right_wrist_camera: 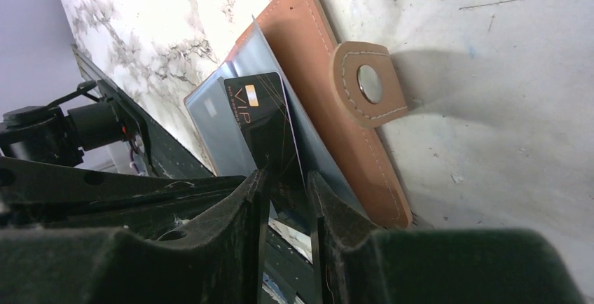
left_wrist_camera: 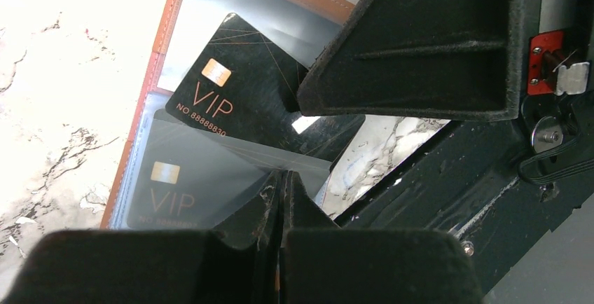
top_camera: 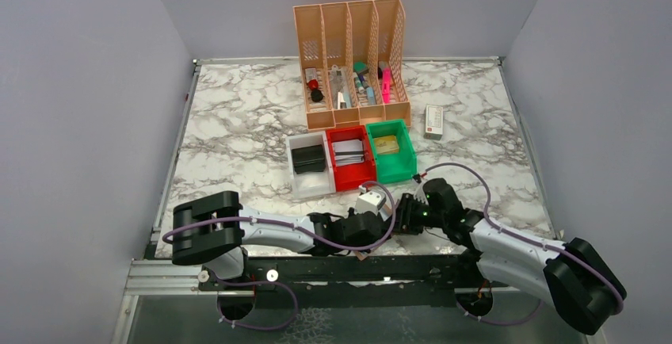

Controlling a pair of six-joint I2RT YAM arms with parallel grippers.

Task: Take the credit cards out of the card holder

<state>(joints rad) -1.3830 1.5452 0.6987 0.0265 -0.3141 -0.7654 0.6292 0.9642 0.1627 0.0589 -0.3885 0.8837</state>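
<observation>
The left gripper (left_wrist_camera: 281,199) is clamped shut on the card holder (right_wrist_camera: 329,122) at its near edge, while one black credit card (right_wrist_camera: 263,118) juts lengthwise out of the holder's pocket between the right gripper (right_wrist_camera: 286,206) jaws, which stand slightly parted with the grip impossible to tell, and a second card (left_wrist_camera: 182,192) lies inside.

**A:** so what's on the marble bench (top_camera: 238,122) from overhead?

**B:** peach four-slot organiser (top_camera: 353,59) at the back, pens and bits stuck in it. Right in front, three bins side by side: white bin (top_camera: 299,184) with something black in it, red bin (top_camera: 353,177) with pale sheets, green bin (top_camera: 406,163) with a yellowish thing. Small white box (top_camera: 433,121) just right of the organiser.

**A:** arms?

**B:** left tool (top_camera: 383,223) and right tool (top_camera: 404,217) nose to nose at the near edge. Can't make out the jaws from up here.
</observation>
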